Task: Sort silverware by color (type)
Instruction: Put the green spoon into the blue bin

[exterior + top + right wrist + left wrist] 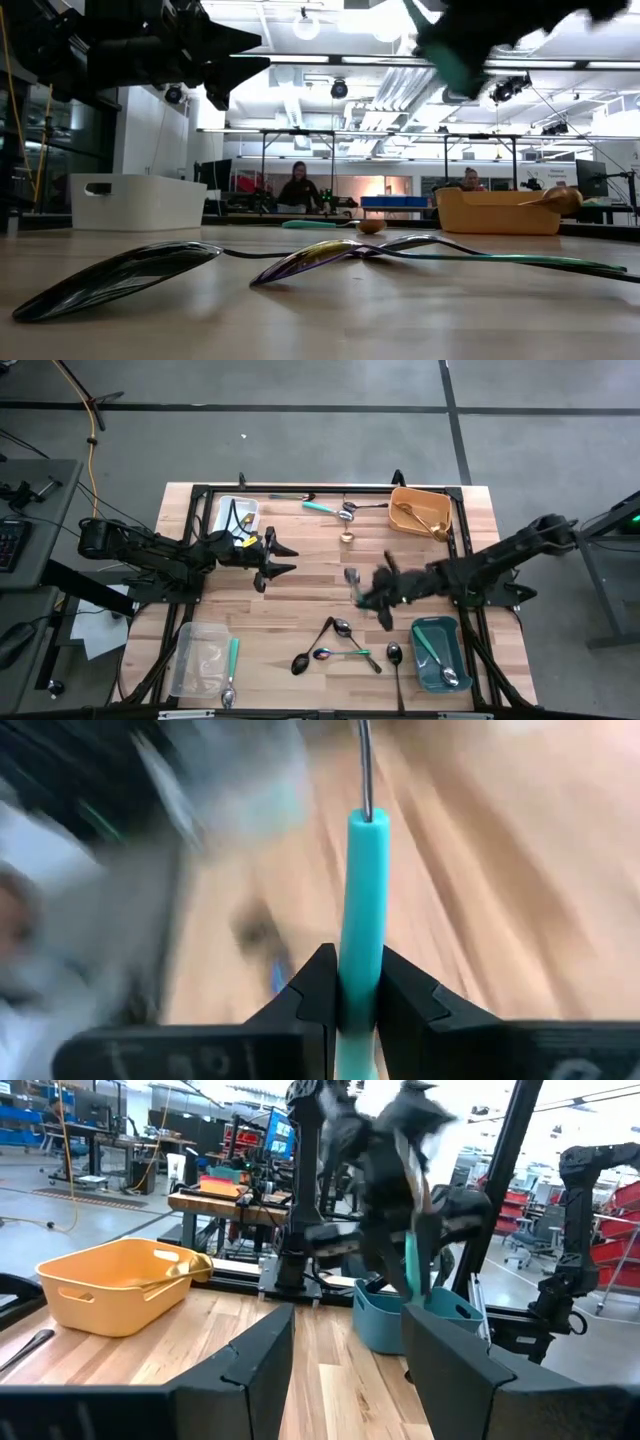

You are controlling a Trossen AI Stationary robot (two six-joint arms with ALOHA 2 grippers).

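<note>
Right gripper [355, 1005] fingers clamp a teal-handled silver utensil [360, 910], mid-carry above the table. Next: release into teal plastic bin [437, 656]. Left gripper [280, 557] waits, fingers wide.

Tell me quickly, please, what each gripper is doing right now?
Left gripper: open, empty, above the table's middle.
Right gripper: closed on a teal-handled utensil, lifted off the table.
</note>
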